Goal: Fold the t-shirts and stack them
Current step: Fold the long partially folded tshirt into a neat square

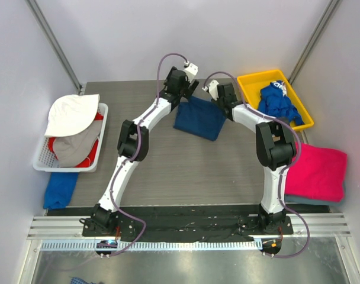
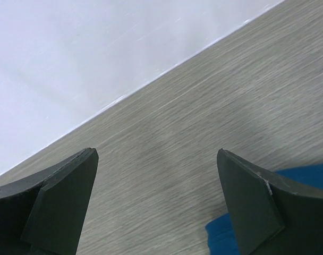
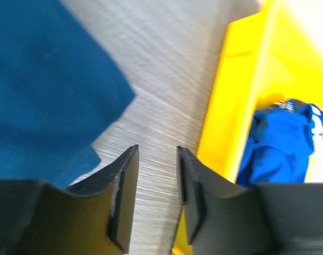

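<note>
A navy t-shirt (image 1: 199, 117) lies folded on the table at the back middle; it also fills the upper left of the right wrist view (image 3: 44, 79). My left gripper (image 1: 187, 90) hovers at its far left corner, open wide (image 2: 156, 154), only bare table between the fingers and a blue corner of the shirt (image 2: 220, 239) beside the right finger. My right gripper (image 1: 211, 94) is at the shirt's far right corner, open a little (image 3: 156, 149) with nothing in the gap. A royal-blue t-shirt (image 1: 279, 103) lies crumpled in the yellow bin (image 1: 251, 80). A magenta-pink t-shirt (image 1: 316, 171) lies folded at the right.
The yellow bin's wall (image 3: 230, 106) stands just right of my right gripper, the royal-blue t-shirt (image 3: 278, 149) inside it. A white basket (image 1: 41, 160) with white, grey and red cloth sits at the left, on a blue cloth (image 1: 58, 189). The back wall is close behind both grippers.
</note>
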Robot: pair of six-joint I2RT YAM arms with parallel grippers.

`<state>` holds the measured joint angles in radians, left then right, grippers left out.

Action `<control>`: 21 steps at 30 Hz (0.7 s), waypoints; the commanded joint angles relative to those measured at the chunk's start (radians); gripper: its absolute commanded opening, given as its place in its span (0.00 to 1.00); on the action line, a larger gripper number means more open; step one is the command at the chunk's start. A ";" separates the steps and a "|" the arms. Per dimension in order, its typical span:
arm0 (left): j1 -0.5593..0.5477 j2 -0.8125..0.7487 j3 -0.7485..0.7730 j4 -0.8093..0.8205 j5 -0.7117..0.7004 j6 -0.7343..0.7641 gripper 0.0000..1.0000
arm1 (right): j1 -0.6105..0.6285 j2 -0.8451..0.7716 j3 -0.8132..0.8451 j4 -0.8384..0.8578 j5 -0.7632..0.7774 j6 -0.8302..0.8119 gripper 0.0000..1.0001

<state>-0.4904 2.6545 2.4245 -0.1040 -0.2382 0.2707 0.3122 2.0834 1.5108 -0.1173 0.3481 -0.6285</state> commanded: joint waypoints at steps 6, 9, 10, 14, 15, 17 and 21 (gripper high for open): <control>-0.010 -0.369 -0.303 -0.094 0.055 -0.022 1.00 | -0.008 -0.239 -0.089 -0.047 -0.032 0.186 0.63; -0.017 -0.473 -0.461 -0.098 0.105 -0.022 1.00 | -0.025 -0.285 -0.133 -0.099 -0.122 0.312 0.66; -0.025 -0.488 -0.510 -0.100 0.131 -0.018 1.00 | -0.036 -0.293 -0.141 -0.132 -0.154 0.372 0.67; -0.040 -0.490 -0.530 -0.154 0.183 0.001 1.00 | -0.079 -0.295 -0.178 -0.189 -0.389 0.524 0.68; -0.043 -0.479 -0.510 -0.184 0.192 0.004 1.00 | -0.090 -0.286 -0.181 -0.197 -0.429 0.550 0.68; -0.054 -0.455 -0.481 -0.213 0.194 0.024 1.00 | -0.123 -0.257 -0.185 -0.205 -0.543 0.617 0.68; -0.060 -0.386 -0.415 -0.249 0.197 0.038 1.00 | -0.182 -0.198 -0.179 -0.191 -0.705 0.696 0.69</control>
<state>-0.5446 2.2108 1.9400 -0.2905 -0.0750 0.2813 0.1764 1.8469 1.3289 -0.3099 -0.1310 -0.0822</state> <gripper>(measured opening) 0.996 0.683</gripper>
